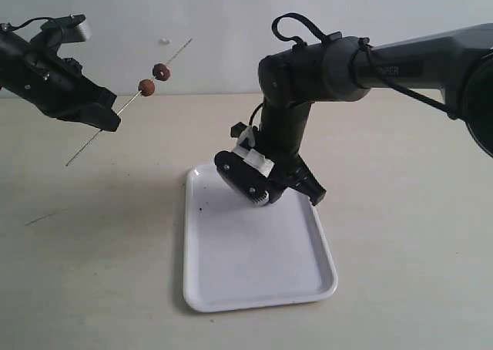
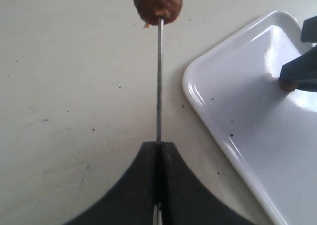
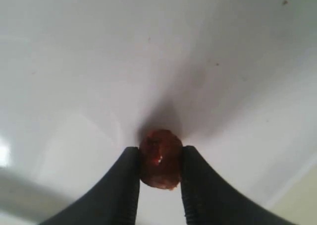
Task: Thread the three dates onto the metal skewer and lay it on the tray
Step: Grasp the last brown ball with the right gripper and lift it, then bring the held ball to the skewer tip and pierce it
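Note:
My left gripper [image 1: 108, 117] is shut on the metal skewer [image 1: 127, 103], holding it slanted in the air at the left. Two dates [image 1: 146, 87] [image 1: 162, 72] sit threaded on it above the jaws. In the left wrist view the rod [image 2: 159, 86] runs from the shut gripper [image 2: 159, 146] up to the nearer date [image 2: 158, 4]. My right gripper [image 1: 314, 194] is down at the far end of the white tray [image 1: 254, 273]. The right wrist view shows the gripper [image 3: 159, 153] closing on the third date [image 3: 161, 165], just over the tray floor [image 3: 99, 61].
The beige table [image 1: 400, 234] surrounds the tray. The right arm [image 1: 293, 126] leans over the tray's far end. A faint thin dark line [image 1: 38, 219] lies on the table at the left. Small dark specks [image 2: 232, 135] dot the tray.

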You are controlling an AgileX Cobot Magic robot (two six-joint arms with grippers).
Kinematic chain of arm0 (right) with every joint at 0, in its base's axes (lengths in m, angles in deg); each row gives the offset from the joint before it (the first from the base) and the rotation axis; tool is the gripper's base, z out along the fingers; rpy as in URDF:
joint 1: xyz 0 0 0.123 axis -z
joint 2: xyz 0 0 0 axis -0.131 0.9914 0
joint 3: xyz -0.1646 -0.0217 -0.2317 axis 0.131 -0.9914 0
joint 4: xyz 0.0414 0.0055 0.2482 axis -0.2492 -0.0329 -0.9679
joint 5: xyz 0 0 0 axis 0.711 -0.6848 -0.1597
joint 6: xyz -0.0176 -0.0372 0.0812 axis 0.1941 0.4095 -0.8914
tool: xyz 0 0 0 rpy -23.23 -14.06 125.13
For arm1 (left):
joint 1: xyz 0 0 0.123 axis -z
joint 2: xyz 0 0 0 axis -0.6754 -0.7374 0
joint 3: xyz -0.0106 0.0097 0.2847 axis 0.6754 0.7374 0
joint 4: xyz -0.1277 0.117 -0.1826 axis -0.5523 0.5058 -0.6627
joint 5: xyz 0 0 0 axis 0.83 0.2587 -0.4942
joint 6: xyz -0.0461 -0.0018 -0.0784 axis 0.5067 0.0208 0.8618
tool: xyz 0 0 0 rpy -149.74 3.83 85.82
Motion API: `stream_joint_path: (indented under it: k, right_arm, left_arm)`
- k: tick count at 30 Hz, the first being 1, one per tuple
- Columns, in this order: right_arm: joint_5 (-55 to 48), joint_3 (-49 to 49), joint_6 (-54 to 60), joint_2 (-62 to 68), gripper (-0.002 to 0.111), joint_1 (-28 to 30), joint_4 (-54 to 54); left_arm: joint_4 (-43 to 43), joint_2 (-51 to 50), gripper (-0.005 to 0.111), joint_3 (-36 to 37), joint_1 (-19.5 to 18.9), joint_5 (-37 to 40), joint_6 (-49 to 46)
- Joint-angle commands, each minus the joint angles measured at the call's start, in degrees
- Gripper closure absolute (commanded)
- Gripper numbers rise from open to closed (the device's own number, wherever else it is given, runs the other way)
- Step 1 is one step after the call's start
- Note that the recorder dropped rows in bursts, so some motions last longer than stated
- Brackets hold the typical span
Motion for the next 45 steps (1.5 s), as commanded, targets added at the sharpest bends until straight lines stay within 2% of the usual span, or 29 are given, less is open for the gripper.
stream_joint_path:
  k: [1,16,26,30,36,40,45]
  right_arm:
    - [-0.40,-0.10,-1.71,-0.14,0.082,-0.01,-0.92]
    - [-0.68,0.11,-15.44,-1.77,0.084,-0.01,-1.52]
    - [-3.99,0.24,-20.30,-7.42,0.084,1.19,-13.17]
    - [-4.83,0.24,-23.36,-10.72,0.084,7.14,-25.98]
    - [-12.12,0.24,-23.29,-11.94,0.084,21.73,-59.84]
    - [-18.76,0.24,-28.94,-11.28,0.084,29.83,-79.15]
    - [-18.76,0.11,-34.44,-9.74,0.086,34.80,-79.51]
  left_arm:
    - [-0.73,0.72,0.107,-0.39,-0.20,-0.28,0.24]
    - [-1.92,0.72,0.107,-0.39,-0.20,-0.28,0.24]
    - [-2.16,0.72,0.107,-0.39,-0.20,-0.17,0.24]
    - [-2.27,0.72,0.107,-0.39,-0.20,0.42,0.36]
    - [-5.18,0.72,0.107,-0.39,0.52,7.16,-4.13]
    - [-5.18,0.72,0.107,-0.39,3.68,7.68,-5.63]
    - [-5.32,0.72,0.107,-0.39,6.50,7.68,-7.33]
